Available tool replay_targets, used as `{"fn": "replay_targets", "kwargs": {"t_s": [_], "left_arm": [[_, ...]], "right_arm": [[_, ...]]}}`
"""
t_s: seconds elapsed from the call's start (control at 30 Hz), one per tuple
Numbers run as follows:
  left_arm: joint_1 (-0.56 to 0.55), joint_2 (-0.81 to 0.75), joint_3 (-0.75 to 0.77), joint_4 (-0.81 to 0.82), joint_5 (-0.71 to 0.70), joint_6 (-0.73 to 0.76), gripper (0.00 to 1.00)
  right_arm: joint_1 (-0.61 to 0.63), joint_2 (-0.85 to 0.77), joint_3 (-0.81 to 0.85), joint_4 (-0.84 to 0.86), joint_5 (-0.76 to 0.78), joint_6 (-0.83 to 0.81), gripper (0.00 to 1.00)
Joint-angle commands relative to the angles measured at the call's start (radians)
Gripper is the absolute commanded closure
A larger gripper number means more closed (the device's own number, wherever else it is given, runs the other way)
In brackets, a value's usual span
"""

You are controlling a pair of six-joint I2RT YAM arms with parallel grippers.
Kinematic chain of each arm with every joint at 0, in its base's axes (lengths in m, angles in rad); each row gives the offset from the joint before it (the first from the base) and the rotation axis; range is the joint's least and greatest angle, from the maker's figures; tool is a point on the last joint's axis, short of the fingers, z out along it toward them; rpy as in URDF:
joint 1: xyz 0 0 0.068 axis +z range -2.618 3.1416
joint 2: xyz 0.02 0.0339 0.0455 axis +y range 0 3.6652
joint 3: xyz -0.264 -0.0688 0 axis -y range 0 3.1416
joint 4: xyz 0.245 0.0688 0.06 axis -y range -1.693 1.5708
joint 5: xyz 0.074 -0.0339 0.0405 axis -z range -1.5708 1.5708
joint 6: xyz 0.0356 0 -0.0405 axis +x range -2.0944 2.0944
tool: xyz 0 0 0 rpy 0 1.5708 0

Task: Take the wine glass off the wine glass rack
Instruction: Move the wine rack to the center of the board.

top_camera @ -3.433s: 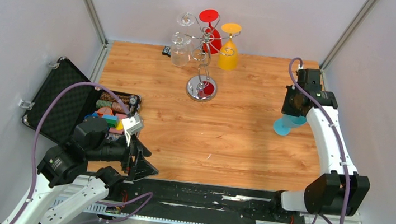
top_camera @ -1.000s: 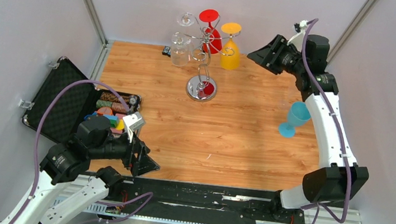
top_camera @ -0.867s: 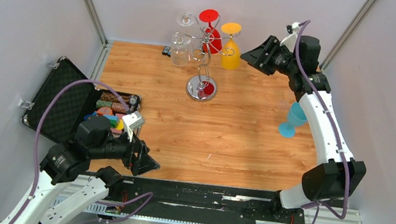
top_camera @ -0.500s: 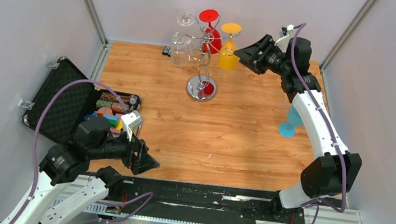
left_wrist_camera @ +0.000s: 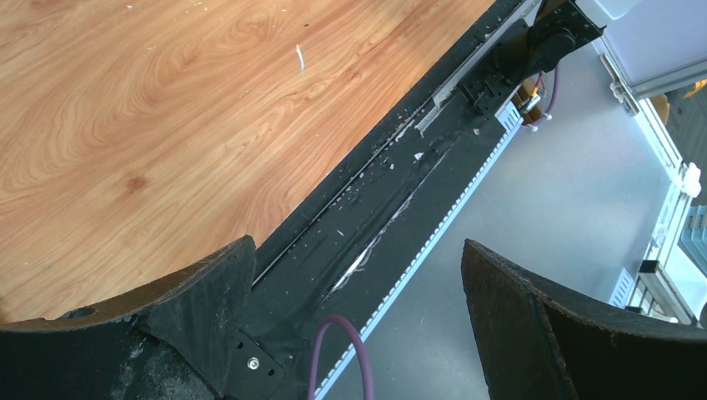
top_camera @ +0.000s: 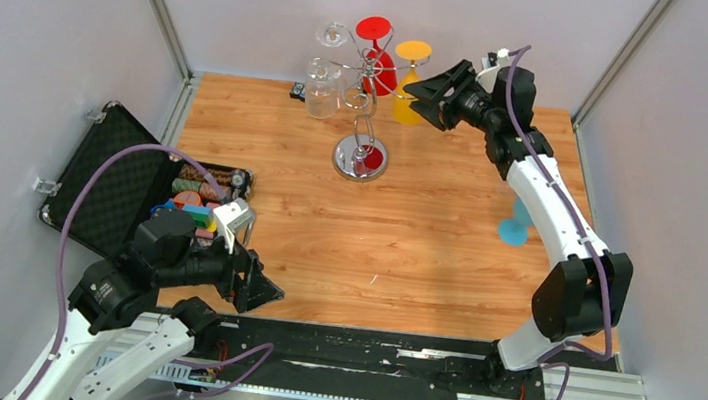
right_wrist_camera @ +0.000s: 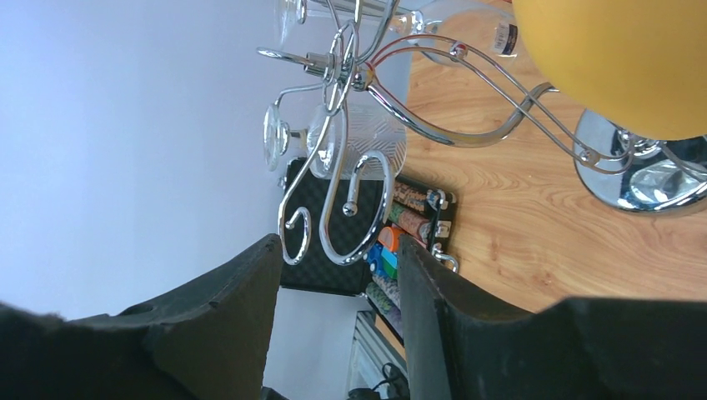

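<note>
From above, the shiny chrome wire wine glass rack stands on its round mirrored base at 12 o'clock on the light wooden table. Four glasses hang upside down from its curled arms. The clear ribbed wine glass is at the rack's 9 o'clock, a plain clear one at 10, the red wine glass at 12 and the yellow wine glass at 3. The right gripper is just beside the yellow wine glass, at its 3 o'clock. A blue wine glass stands at the table's 3 o'clock, partly behind the right arm. An open black case of coloured pieces lies at 8 o'clock, with the left gripper at 7.

The left wrist view shows its fingers spread wide over the table's near edge, with nothing between them.

In the right wrist view both fingers are apart and grip nothing. The yellow wine glass fills the 1 o'clock corner, clear of both fingers, with the rack's curled hooks beyond the gap.
</note>
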Motion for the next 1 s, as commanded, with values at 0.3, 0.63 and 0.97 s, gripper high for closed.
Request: {"fn": "replay_targets", "kwargs": {"t_s": [0.3,0.63,0.97], "left_arm": [[0.000,-0.011,0.002,0.015,-0.005,-0.002,0.00],[0.001,-0.016,0.002,0.017,-0.006,-0.004,0.00],[0.002,-0.018,0.004,0.023,-0.017,-0.026,0.00]], "right_arm": [[0.019,0.045,-0.019,0.123,0.044,0.191,0.63],[0.021,0.046,-0.060,0.188,0.051,0.249,0.83],[0.020,0.022,-0.104,0.236,0.066,0.305,1.00]]}}
